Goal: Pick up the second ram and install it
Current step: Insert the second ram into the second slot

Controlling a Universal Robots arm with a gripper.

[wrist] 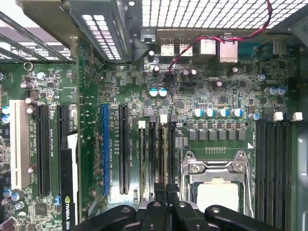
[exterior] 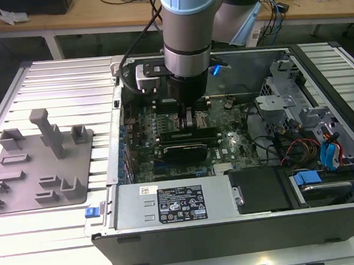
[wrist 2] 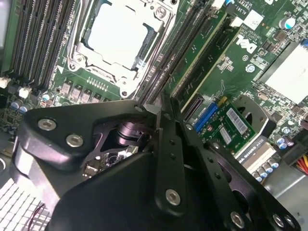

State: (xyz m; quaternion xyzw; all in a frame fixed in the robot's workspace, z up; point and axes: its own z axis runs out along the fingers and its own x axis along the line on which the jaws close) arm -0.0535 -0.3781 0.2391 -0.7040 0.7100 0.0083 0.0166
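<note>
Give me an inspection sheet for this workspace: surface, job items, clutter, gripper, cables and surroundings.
Surface: slatted metal table carrying an open computer case.
Job's things: thin green stick, likely the second ram, along the memory slots by the gripper; seating cannot be told.
Clutter: grey holder tray, exterior view's left.
Gripper: low over the motherboard, beside the processor socket.
Cables: red and blue leads in the case, exterior view's right.
Surroundings: wooden benches behind.

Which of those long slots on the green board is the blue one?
The blue slot stands between two black slots, closer to the gripper than the white slot.
</note>
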